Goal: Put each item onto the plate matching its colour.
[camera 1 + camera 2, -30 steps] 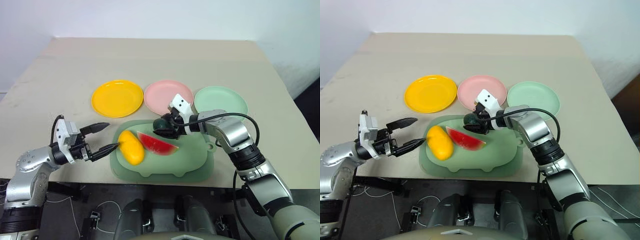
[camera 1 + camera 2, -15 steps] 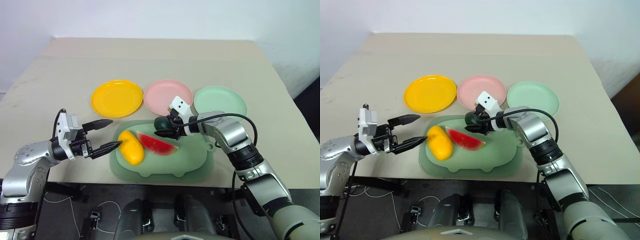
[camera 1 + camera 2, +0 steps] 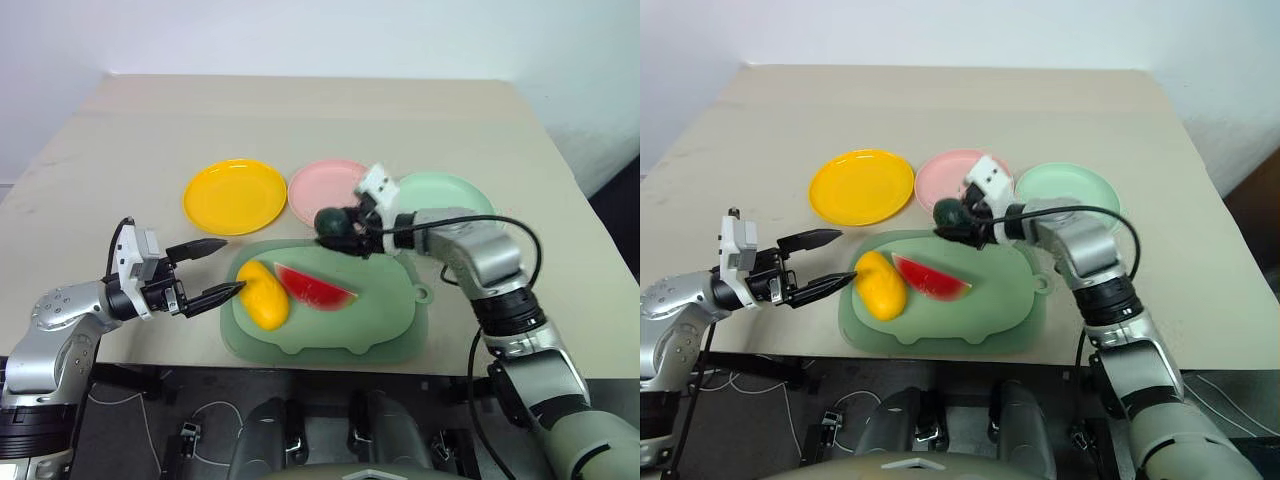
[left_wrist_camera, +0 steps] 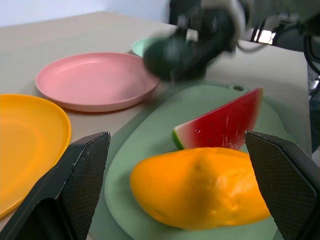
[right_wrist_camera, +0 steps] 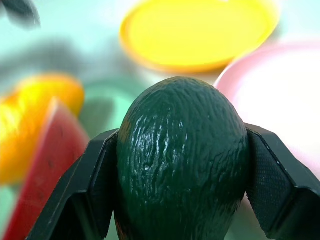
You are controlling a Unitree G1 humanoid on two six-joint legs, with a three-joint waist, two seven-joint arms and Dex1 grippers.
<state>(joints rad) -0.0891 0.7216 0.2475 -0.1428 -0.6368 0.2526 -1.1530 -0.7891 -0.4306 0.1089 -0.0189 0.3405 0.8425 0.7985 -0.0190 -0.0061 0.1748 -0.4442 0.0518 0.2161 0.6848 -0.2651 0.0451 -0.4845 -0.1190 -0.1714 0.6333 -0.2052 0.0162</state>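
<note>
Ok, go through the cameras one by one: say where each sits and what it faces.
Left eye and right eye views: head camera, looking down over both arms at the table, three plates and tray.
Left wrist view: along the open left gripper at the mango and watermelon wedge.
Right wrist view: along the right gripper, shut on the avocado.
Shared: the avocado, yellow plate and pink plate.
</note>
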